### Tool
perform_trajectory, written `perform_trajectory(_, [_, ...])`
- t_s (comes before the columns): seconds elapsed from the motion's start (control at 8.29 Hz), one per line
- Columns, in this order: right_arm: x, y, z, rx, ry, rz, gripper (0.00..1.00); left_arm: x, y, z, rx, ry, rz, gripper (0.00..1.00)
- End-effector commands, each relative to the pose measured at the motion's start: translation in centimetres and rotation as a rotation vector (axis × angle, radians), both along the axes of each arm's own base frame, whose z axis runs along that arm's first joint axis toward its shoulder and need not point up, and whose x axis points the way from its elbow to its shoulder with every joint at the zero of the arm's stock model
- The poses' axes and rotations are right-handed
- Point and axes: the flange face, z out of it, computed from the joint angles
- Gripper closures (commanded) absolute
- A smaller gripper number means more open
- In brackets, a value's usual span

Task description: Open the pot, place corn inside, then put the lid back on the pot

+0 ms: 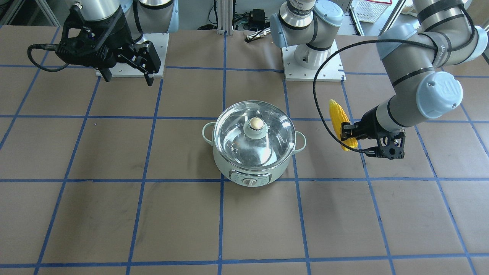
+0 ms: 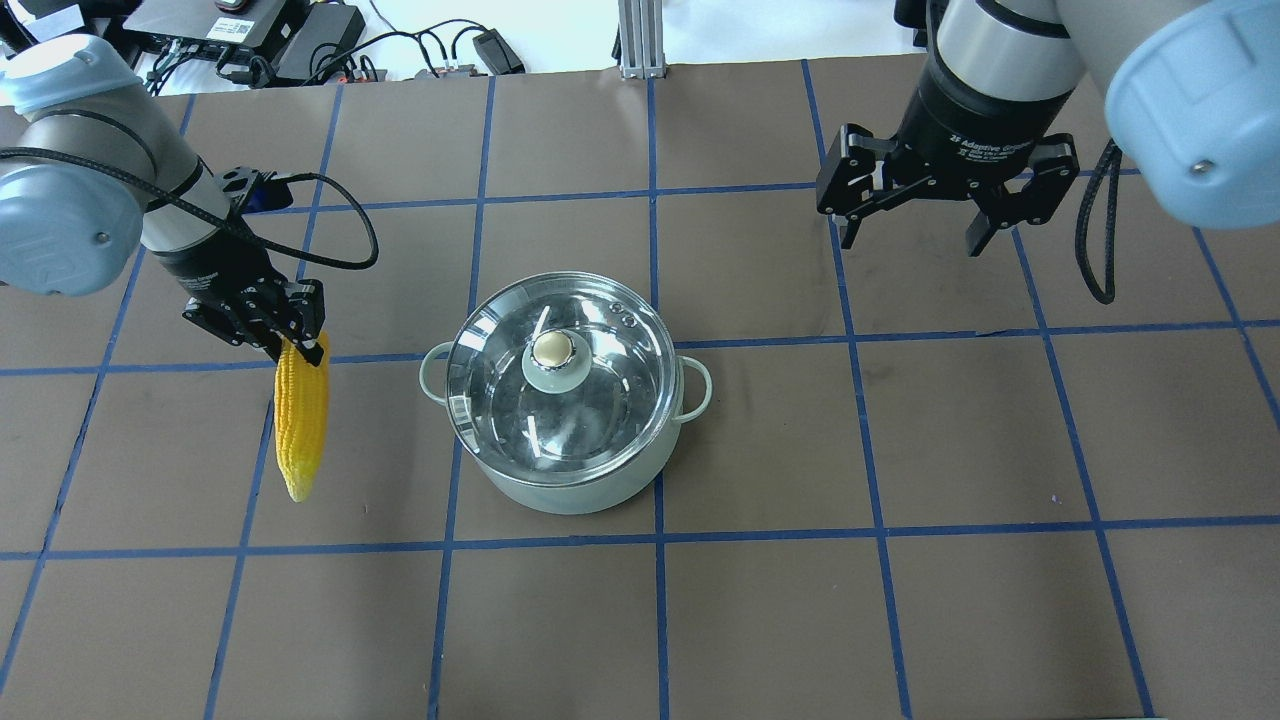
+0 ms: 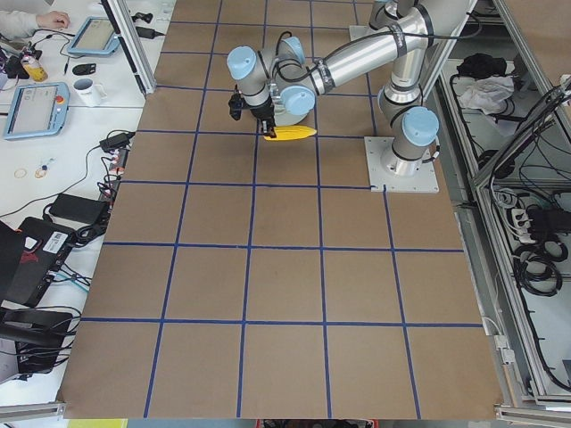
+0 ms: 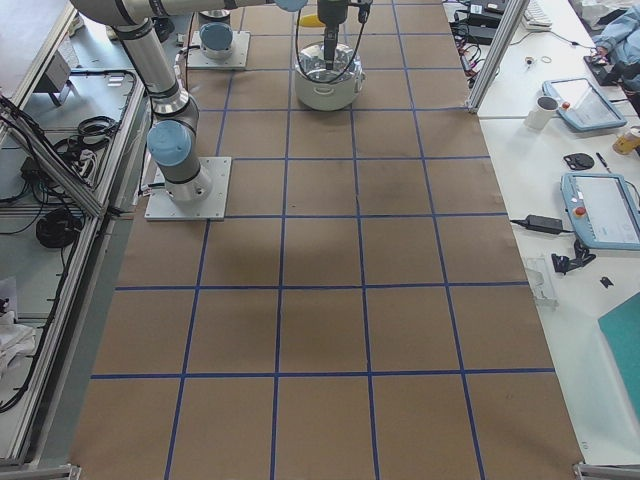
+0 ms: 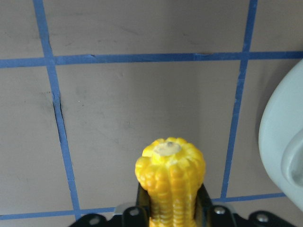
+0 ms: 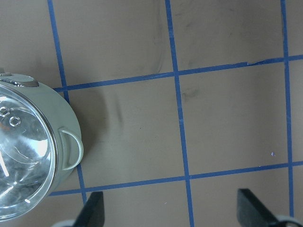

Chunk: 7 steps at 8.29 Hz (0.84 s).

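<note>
The pale mint-green pot (image 2: 570, 480) stands mid-table with the glass lid (image 2: 600, 400) and its beige knob (image 2: 552, 347) on it. It also shows in the front view (image 1: 252, 172) with the lid (image 1: 237, 141). My left gripper (image 2: 290, 335) is shut on one end of the yellow corn (image 2: 300, 420), left of the pot and apart from it. The front view shows this gripper (image 1: 349, 133) and the corn (image 1: 340, 118). The left wrist view shows the corn (image 5: 170, 179) and the pot's edge (image 5: 284, 142). My right gripper (image 2: 912, 243) hangs open and empty, far right of the pot.
Brown table paper carries a blue tape grid. Two arm base plates (image 1: 312, 65) sit at the robot's edge. A black cable (image 2: 340, 225) loops from the left wrist. The right wrist view shows the pot's side handle (image 6: 73, 149). A desk with tablets (image 4: 600, 100) stands along one side of the table.
</note>
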Motion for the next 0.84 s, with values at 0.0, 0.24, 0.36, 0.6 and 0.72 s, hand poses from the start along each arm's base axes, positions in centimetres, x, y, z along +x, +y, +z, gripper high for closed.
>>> perform_trajectory(0.0, [0.0, 0.0, -0.1, 0.001, 0.0, 0.0, 0.0, -2.6, -0.5, 4.4, -0.084, -0.02, -0.025, 1.0])
perform_trajectory(0.24, [0.1, 0.0, -0.1, 0.0, -0.002, -0.002, 0.0, -4.6, -0.9, 7.8, -0.14, -0.042, -0.04, 1.0])
perform_trajectory(0.36, [0.6, -0.1, -0.2, -0.007, -0.005, -0.003, 0.0, -4.7, -0.7, 10.1, -0.14, -0.045, -0.033, 1.0])
perform_trajectory(0.6, [3.9, -1.0, -0.9, -0.027, -0.065, -0.044, 0.0, -4.8, -0.6, 14.4, -0.166, -0.05, -0.033, 1.0])
perform_trajectory(0.72, [8.6, -0.6, -1.6, -0.067, -0.076, -0.02, 0.0, -4.7, -0.5, 15.7, -0.174, -0.055, -0.024, 1.0])
